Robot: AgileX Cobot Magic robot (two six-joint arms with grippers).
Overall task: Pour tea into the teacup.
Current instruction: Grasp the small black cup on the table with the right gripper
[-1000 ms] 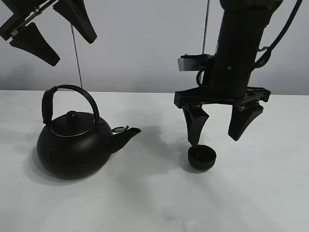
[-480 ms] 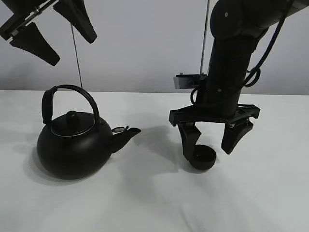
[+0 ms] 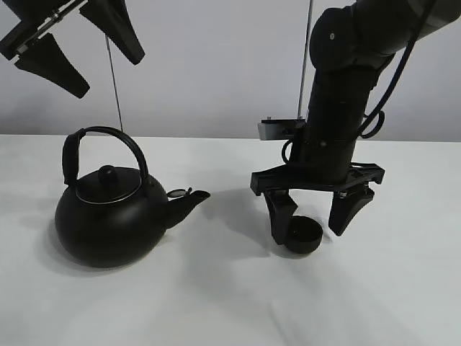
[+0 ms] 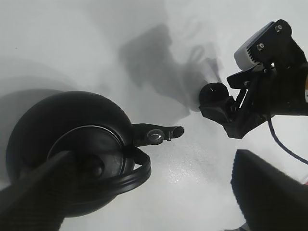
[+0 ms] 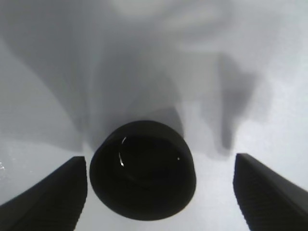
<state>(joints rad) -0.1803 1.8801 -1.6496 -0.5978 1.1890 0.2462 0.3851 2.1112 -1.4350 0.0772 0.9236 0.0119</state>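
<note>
The teacup (image 3: 302,236) is a small black handleless cup standing upright on the white table, right of centre. My right gripper (image 3: 315,220) is open and lowered around it, one finger close to the cup's left side and the other apart on the right. In the right wrist view the teacup (image 5: 143,168) sits between the fingers (image 5: 48,195), nearer that one. The black kettle (image 3: 112,216) stands at the left, spout towards the cup. My left gripper (image 3: 108,72) is open and empty, high above the kettle. No tea stream shows.
The left wrist view looks down on the kettle (image 4: 72,144), its spout (image 4: 159,132), the teacup (image 4: 215,94) and the right arm (image 4: 269,96). A thin vertical rod (image 3: 113,79) stands behind the kettle. The white table (image 3: 216,303) spreads out in front.
My right gripper has come down and shifted slightly left, from one finger just above the cup to straddling it. The kettle, cup and left gripper have not moved.
</note>
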